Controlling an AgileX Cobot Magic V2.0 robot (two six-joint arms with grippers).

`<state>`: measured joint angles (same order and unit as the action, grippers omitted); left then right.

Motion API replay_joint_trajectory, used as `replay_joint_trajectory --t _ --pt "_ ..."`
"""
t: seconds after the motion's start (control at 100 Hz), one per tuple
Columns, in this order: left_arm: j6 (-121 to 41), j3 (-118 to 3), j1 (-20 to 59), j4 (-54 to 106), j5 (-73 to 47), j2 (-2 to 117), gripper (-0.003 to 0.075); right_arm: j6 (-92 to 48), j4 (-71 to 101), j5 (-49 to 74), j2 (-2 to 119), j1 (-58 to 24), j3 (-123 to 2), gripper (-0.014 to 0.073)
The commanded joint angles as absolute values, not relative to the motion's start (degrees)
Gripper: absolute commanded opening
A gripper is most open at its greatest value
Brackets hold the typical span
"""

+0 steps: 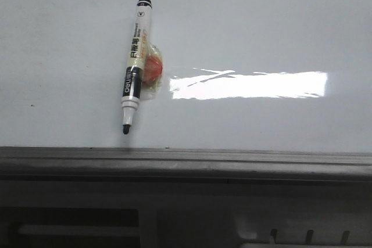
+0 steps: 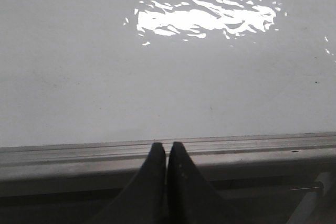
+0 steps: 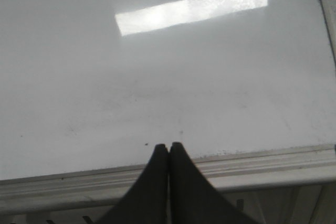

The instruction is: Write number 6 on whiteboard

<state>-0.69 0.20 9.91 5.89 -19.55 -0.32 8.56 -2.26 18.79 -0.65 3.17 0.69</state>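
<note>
White, glossy board point(image 1: 261, 21) is filling my front view, and only there am I seeing the marker point(image 1: 133, 65), uncapped and lying slanted, tip toward the grey frame point(image 1: 186, 160), an orange lump point(image 1: 153, 69) touching its side. I'm finding no 6 drawn in any view. Both wrist views are missing the marker; they're showing bare board and glare. My left gripper point(image 2: 167, 153) is sitting clenched on nothing over the frame; my right gripper point(image 3: 168, 153) likewise, with the board's corner edge point(image 3: 326, 14) showing beside it.
</note>
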Motion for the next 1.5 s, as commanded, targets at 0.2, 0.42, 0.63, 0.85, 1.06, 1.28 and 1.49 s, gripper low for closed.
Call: replay_joint_trajectory --t 0.2,0.42,0.63,0.85,1.06,1.28,1.49 --pt "0.0 2.8 10.0 6.7 -16.4 -2.1 -0.0019 8.4 -2.3 17.4 -1.7 3.5 2.3 -0.0053" --pt "0.0 2.8 10.0 6.7 -16.4 -2.1 -0.0019 8.4 -2.3 17.4 -1.7 3.5 2.3 -0.0053" --pt "0.0 2.8 10.0 6.7 -16.4 -2.1 -0.0019 8.4 -2.3 17.4 -1.7 3.5 2.3 -0.0053" --pt "0.0 2.8 10.0 3.1 -16.2 -2.1 -0.0019 8.4 -3.1 15.6 -1.7 3.5 2.3 -0.0053" --pt "0.6 2.8 10.0 14.4 -10.9 -2.1 -0.0019 8.4 -2.6 3.5 -1.7 3.5 2.3 -0.0053" --pt "0.9 2.8 10.0 53.1 -0.8 -2.1 -0.0019 8.4 12.2 -11.3 -1.7 3.5 2.3 -0.0053" --pt "0.4 0.8 10.0 57.5 0.0 -2.1 -0.0019 9.2 17.5 -11.0 -1.7 3.5 -0.5 -0.0053"
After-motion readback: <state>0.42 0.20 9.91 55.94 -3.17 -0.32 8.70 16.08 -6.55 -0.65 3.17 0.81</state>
